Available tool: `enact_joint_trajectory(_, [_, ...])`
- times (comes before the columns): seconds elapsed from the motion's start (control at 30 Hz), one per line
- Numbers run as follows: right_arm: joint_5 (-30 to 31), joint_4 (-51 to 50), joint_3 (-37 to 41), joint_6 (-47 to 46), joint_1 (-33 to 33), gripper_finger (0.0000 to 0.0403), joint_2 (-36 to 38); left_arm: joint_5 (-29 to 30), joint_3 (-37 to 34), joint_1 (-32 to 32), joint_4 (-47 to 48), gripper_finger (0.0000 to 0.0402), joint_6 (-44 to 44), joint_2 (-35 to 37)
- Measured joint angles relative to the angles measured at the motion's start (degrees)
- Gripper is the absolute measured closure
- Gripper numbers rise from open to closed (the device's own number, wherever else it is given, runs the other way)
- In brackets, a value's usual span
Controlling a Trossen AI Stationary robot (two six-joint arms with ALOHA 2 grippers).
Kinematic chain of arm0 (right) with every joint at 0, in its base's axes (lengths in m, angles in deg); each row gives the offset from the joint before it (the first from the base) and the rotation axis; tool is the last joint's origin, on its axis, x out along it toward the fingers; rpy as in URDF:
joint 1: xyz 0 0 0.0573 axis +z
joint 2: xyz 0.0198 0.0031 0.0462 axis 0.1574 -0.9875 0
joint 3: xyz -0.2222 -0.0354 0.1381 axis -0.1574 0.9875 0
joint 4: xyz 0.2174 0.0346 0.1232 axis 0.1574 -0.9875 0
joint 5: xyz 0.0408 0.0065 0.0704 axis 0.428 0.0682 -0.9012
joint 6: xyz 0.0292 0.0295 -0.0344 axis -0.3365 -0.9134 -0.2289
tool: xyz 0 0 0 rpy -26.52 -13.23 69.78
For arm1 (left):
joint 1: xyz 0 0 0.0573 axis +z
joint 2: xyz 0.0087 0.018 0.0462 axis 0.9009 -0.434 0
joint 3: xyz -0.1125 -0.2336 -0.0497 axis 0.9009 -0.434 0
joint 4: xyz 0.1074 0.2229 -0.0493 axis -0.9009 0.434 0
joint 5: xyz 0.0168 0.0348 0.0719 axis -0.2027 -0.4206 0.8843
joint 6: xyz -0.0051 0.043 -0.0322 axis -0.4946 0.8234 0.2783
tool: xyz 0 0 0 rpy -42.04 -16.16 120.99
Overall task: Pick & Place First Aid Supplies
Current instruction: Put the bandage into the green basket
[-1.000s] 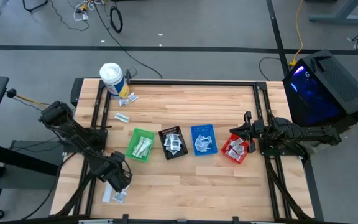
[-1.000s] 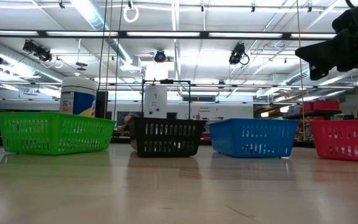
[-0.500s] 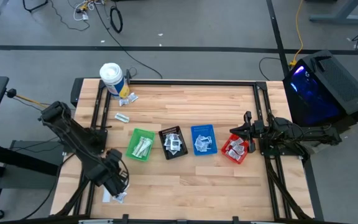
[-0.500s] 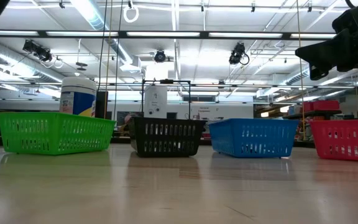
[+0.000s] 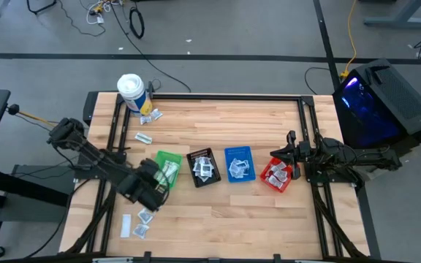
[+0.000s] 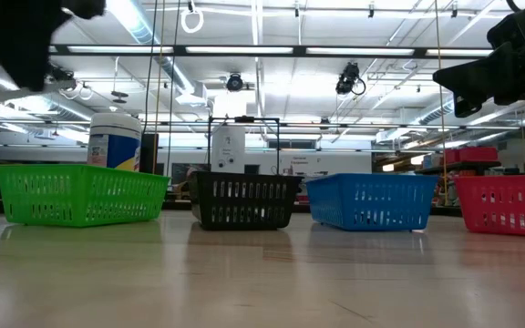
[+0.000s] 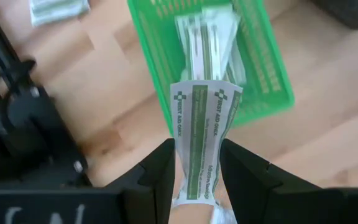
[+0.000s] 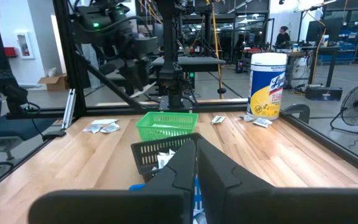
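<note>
Wooden tabletop (image 5: 225,219): my left gripper (image 7: 194,171), jaws clamped on a green-printed sachet (image 7: 199,134), has swung from the near edge to the green bin (image 5: 166,169), ready to drop; right gripper (image 8: 196,163) shut, parked.

Four bins are set in a row across the table (image 5: 218,212): the first bin (image 5: 168,169) at the left end, then the second bin (image 5: 204,167), the third bin (image 5: 238,164) and the fourth bin (image 5: 278,175). Sachets are held in each. A tub (image 5: 131,93) is placed at the far left corner, with loose sachets (image 5: 150,115) beside it. More sachets (image 5: 141,223) are laid at the near left edge.
</note>
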State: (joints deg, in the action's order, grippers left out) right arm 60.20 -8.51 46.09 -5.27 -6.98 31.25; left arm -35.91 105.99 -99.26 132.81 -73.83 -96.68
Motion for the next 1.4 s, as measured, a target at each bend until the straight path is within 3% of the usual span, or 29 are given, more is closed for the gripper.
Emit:
enact_joint_trajectory(0.23, [0.0,0.0,0.0,-0.01,-0.01,0.038,0.0,3.5,0.0,9.15,-0.69,0.0266,10.91,0.0])
enact_joint_trajectory(0.5, [0.0,0.01,0.01,0.01,-0.01,0.038,-0.01,2.65,-3.72,15.31,-6.58,0.025,16.88,0.0])
enact_joint_trajectory(0.77, [0.0,0.0,0.01,0.0,0.0,0.038,0.0,-0.69,-8.72,17.16,-11.05,0.0233,17.15,-0.02])
enact_joint_trajectory(1.17, [0.0,0.02,-0.01,-0.01,-0.01,0.038,0.01,-2.23,-9.04,17.57,-12.25,0.0229,17.38,-0.04])
enact_joint_trajectory(1.4, [0.0,0.0,-0.01,-0.01,0.01,0.038,0.01,-2.43,-2.84,17.38,-9.38,0.0229,23.41,-0.04])
